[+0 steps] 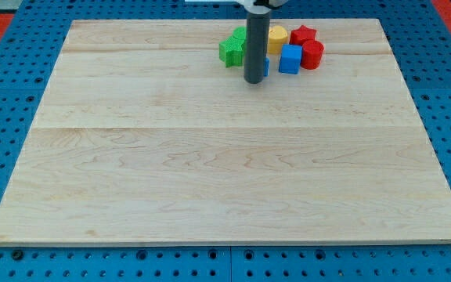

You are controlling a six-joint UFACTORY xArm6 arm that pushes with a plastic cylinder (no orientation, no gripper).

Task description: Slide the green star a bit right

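Observation:
The green star (230, 52) lies near the view's top, about at the middle, at the left end of a tight cluster of blocks. My tip (254, 81) rests on the board just below and to the right of it, close to it. The rod hides part of the cluster. A second green block (239, 35) sits just above the star, half hidden by the rod; its shape is unclear.
Right of the rod are a yellow block (277, 37), a red star (304, 34), a red cylinder (313, 54) and a blue cube (290, 59). Another blue block (266, 66) peeks out beside the rod. The wooden board (210, 172) lies on a blue pegboard.

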